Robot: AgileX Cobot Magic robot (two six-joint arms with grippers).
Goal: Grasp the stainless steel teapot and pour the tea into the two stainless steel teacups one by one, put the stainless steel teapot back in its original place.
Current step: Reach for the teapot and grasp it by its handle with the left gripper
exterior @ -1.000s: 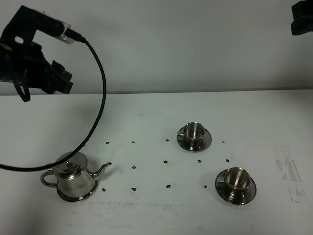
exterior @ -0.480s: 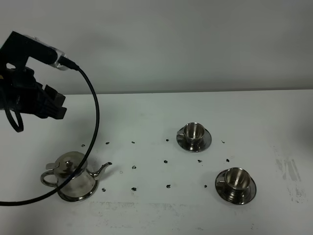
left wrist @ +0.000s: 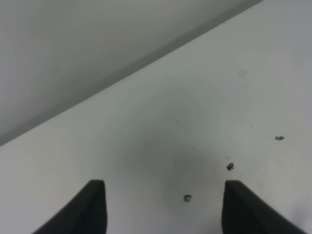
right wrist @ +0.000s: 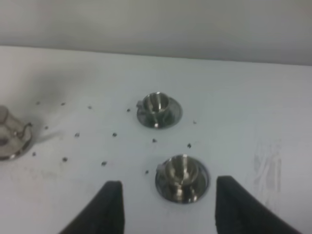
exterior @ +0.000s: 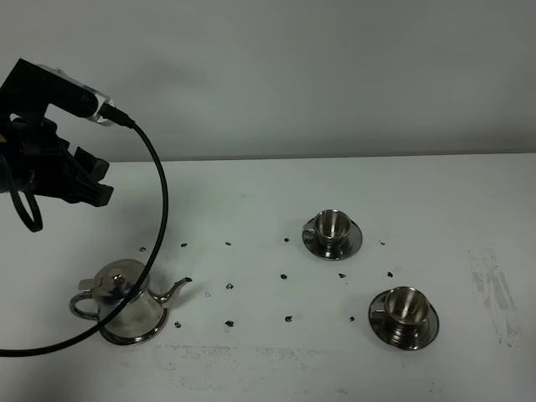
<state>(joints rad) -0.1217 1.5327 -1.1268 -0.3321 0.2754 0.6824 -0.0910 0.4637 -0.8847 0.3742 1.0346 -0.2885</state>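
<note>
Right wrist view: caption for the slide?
Right gripper, jaws open, frames the near teacup; far teacup and teapot also in shot on the speckled white table.

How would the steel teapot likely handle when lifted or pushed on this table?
Probably rigid and slippery: the stainless steel teapot is polished metal. Its wide flared base suggests it resists tipping when pushed. The knobbed lid might slip off when tilted.

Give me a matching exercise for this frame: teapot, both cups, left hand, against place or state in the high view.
1 shiny steel gooseneck teapot
2 rear small steel teacup
3 front small steel teacup
4 black left hand

a lower right
b upper left, raised, open, empty
c lower left, spout pointing right
d just right of centre

Pairs: 1-c, 2-d, 3-a, 4-b
</note>
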